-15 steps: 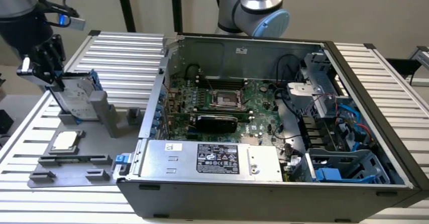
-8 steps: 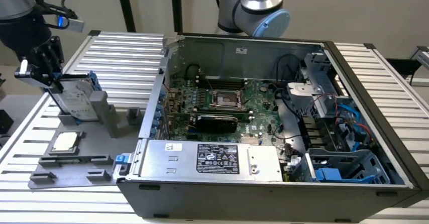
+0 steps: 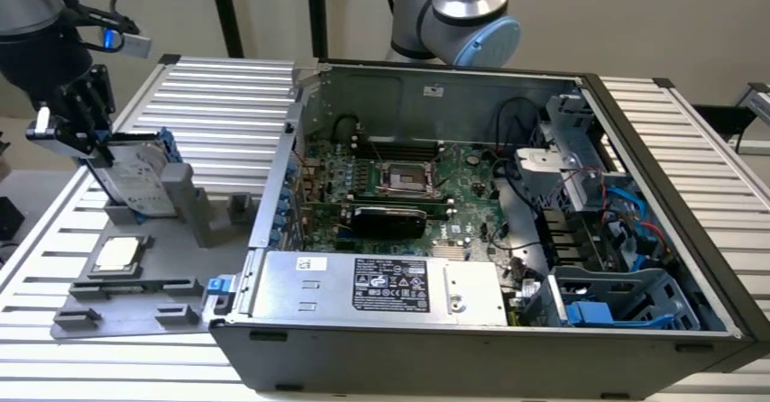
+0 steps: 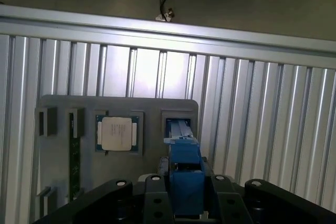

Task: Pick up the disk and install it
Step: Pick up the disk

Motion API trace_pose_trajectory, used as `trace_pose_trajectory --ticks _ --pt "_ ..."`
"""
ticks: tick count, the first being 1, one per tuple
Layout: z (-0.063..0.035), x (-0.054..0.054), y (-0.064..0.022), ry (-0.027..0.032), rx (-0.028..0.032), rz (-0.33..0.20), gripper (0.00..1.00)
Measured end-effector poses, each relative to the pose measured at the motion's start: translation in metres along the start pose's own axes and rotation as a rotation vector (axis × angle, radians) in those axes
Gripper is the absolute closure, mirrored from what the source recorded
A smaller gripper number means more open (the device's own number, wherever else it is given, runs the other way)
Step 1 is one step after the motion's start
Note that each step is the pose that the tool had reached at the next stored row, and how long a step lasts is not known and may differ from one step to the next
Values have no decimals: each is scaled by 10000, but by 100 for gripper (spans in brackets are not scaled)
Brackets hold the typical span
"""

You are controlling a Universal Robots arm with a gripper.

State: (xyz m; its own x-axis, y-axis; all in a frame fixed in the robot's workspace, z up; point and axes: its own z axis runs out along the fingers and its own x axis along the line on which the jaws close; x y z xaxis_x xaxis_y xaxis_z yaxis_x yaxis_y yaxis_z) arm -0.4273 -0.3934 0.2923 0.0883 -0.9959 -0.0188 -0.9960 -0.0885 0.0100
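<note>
Pincer [image 3: 99,150] clamps the upright disk [image 3: 142,178] at the grey holder [image 3: 180,240], exterior view's left. Bare counter [image 3: 229,86] lies on its far side, the computer case [image 3: 481,348] to its right. Wrist view: the disk's blue edge [image 4: 185,171] sits between the jaws, over the holder's slot [image 4: 177,124], with a chip [image 4: 116,133] beside it.

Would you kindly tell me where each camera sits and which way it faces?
Exterior view: off the arm, raised, looking down at the open grey metal computer case and grey slotted fixture tray; the arm's silver-blue joint and black gripper show.
Wrist view: on the wrist, looking past the black gripper body onto the tray.
Shared: the gripped blue-framed silver disk, the square silver chip.
</note>
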Motion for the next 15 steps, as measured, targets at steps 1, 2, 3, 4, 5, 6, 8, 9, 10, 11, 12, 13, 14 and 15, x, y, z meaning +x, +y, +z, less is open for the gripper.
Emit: trace_pose_trajectory --ticks 1,2,3,4,5,6,8,9,10,11,12,13,14,15 --pt "0 0 0 0 0 0 67" --pt "0 0 0 0 0 0 67" --pt "0 0 0 0 0 0 67" --pt "-4 0 0 -1 0 0 67" --pt "-13 0 -1 -1 1 0 67" --pt "-29 0 -4 -1 0 0 67" --pt "-82 0 -12 0 -3 0 67" --pt "-120 0 -18 0 -1 0 67" --pt "-163 -1 -25 0 -1 0 67" --pt "-208 -1 -30 0 -2 0 67" --pt "-253 -1 -36 -1 0 0 67" --pt "-298 -1 -42 -1 -1 0 67" --pt "-344 -1 -49 -1 -1 -1 67" --pt "-391 -2 -57 -1 1 -1 67"
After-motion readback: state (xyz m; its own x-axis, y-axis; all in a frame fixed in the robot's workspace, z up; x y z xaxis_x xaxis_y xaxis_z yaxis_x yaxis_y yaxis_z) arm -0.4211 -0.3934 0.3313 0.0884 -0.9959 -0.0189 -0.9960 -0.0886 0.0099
